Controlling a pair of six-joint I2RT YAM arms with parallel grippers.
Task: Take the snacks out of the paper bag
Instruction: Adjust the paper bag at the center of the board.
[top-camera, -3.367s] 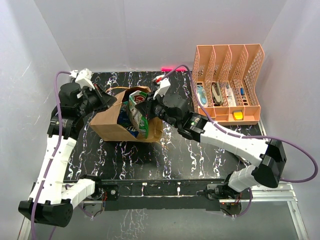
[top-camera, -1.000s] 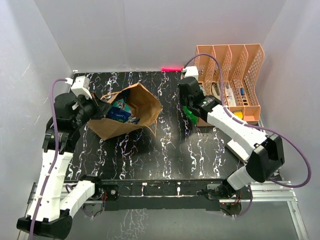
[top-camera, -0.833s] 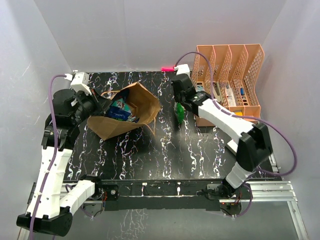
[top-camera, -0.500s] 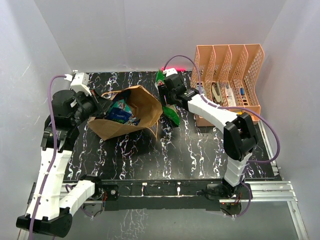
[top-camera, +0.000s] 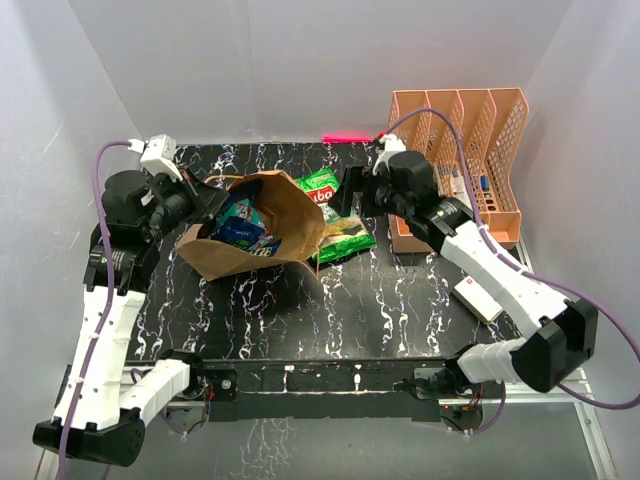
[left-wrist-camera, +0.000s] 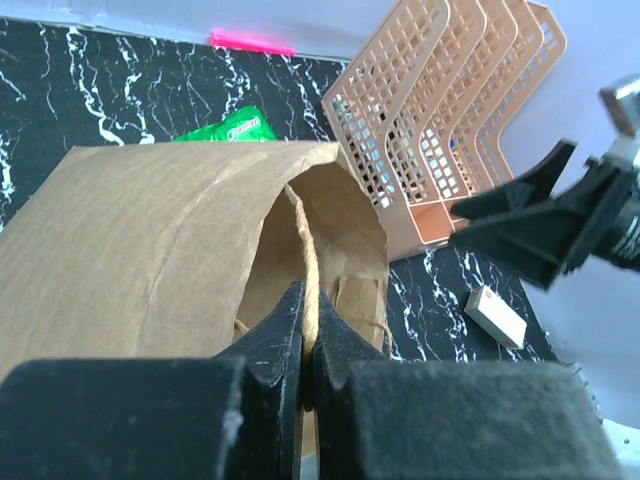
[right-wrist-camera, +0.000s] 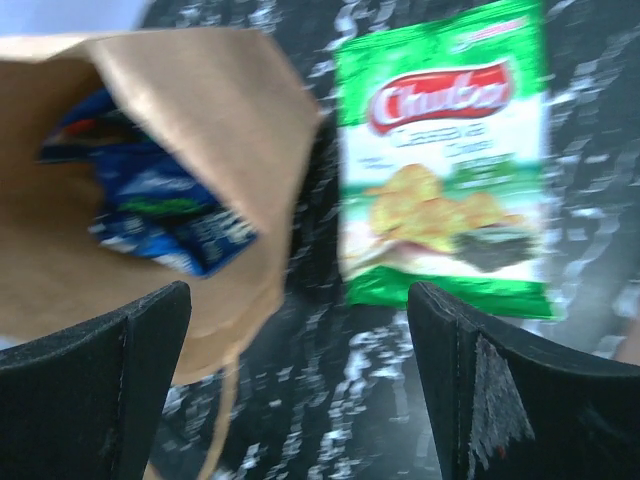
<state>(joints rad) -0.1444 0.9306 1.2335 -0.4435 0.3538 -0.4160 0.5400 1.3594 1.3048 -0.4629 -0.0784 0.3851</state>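
Note:
The brown paper bag (top-camera: 285, 215) lies on its side at the left of the black table. Blue and green snacks (top-camera: 240, 228) show in its mouth. My left gripper (top-camera: 203, 200) is shut on the bag's twisted paper handle (left-wrist-camera: 309, 265), which runs between the closed jaws of that gripper (left-wrist-camera: 308, 305). The green Chuba chips bag (top-camera: 335, 218) lies flat on the table right of the paper bag. My right gripper (top-camera: 350, 192) hangs open just above and right of it. In the right wrist view the chips bag (right-wrist-camera: 445, 170) and blue packets (right-wrist-camera: 160, 210) lie beyond the right gripper (right-wrist-camera: 298, 300), with nothing between its fingers.
A peach mesh file organiser (top-camera: 455, 165) stands at the back right. A small white box (top-camera: 478, 298) lies on the table near the right arm. A pink strip (top-camera: 340, 137) marks the table's far edge.
My right gripper swung the green chips bag around beside the paper bag, opened and let it drop flat onto the table. The left gripper stayed shut on the handle.

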